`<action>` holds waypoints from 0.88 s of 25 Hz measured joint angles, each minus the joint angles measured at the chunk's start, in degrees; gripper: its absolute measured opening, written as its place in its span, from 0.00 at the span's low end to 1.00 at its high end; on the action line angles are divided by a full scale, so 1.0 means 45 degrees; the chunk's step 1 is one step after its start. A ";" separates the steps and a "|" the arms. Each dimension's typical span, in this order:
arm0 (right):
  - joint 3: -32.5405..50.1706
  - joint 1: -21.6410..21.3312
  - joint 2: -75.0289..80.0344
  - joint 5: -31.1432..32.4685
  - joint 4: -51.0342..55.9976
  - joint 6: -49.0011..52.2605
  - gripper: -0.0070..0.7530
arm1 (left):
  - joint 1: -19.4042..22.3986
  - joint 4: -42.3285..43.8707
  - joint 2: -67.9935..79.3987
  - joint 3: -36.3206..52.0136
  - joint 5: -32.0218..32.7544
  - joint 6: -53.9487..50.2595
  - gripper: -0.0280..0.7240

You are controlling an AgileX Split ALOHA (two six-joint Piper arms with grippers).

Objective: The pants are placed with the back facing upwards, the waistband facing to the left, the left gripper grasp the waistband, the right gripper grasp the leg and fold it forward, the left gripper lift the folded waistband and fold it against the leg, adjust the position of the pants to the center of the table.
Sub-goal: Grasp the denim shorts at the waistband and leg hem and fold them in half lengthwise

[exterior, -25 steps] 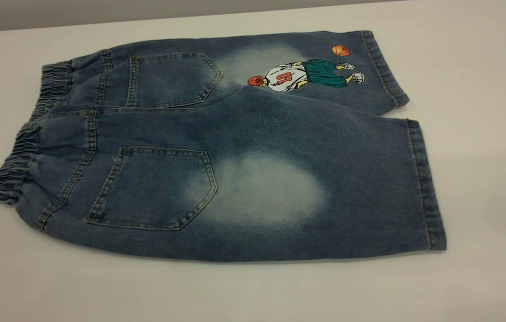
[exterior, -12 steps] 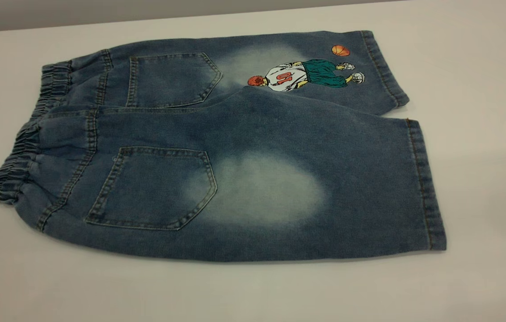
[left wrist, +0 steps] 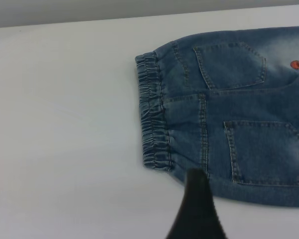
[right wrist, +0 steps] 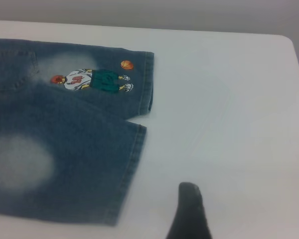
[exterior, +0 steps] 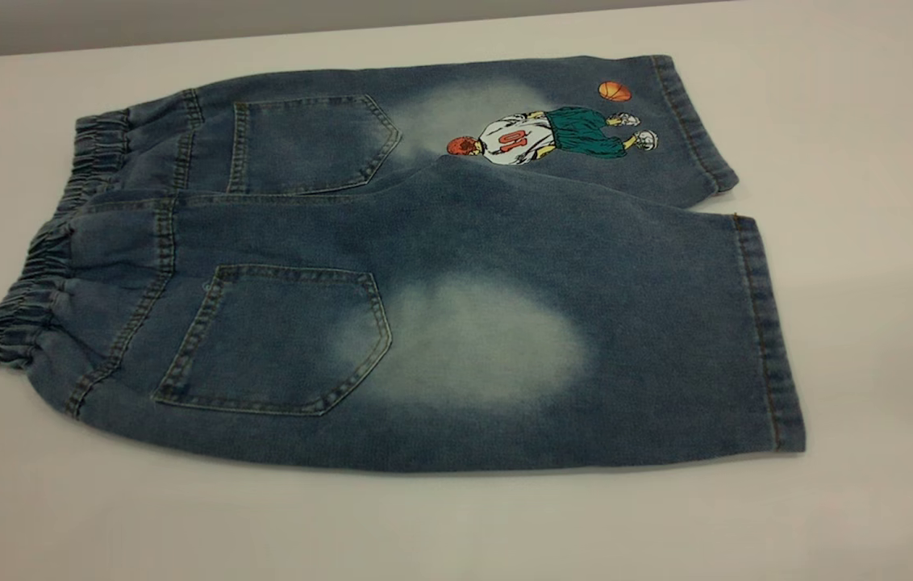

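Note:
The pants (exterior: 424,266) lie flat on the white table (exterior: 868,161), back pockets up. The gathered waistband (exterior: 37,274) points left. The plain leg (exterior: 585,347) with its pale oval lies nearest the camera, the printed leg behind it. Neither gripper appears in the exterior view. In the left wrist view, a black tip of my left gripper (left wrist: 197,209) shows before the pants' near edge, close to the waistband (left wrist: 152,114). In the right wrist view, a black tip of my right gripper (right wrist: 189,214) is over bare table beside the leg's hem (right wrist: 132,174). Nothing is held.
Bare white tabletop surrounds the pants on all sides. The table's far edge (exterior: 263,36) runs behind them, and its rounded far right corner (right wrist: 289,42) shows in the right wrist view.

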 joint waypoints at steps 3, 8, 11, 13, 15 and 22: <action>0.0000 0.0000 0.0000 0.0000 0.0334 0.0155 0.62 | 0.0000 0.0065 0.0016 0.0000 -0.0029 0.0000 0.68; -0.0076 0.0000 0.0635 -0.0119 0.0351 0.0678 0.62 | 0.0000 0.0462 0.0379 -0.0195 -0.0206 -0.0381 0.68; -0.0451 0.0000 0.1817 -0.0842 0.0679 0.0573 0.62 | 0.0000 0.0710 0.1229 -0.0616 -0.0582 -0.1207 0.68; -0.0804 0.0000 0.2674 -0.1533 0.1219 0.0281 0.62 | 0.0000 0.0723 0.2000 -0.0924 -0.0866 -0.1641 0.68; -0.1165 0.0000 0.3652 -0.2434 0.1788 -0.0144 0.62 | 0.0000 0.0547 0.2930 -0.1268 -0.1314 -0.1933 0.68; -0.1447 0.0000 0.6866 -0.4656 0.5559 -0.2795 0.62 | 0.0000 -0.0439 0.6286 -0.1887 -0.3635 -0.2409 0.68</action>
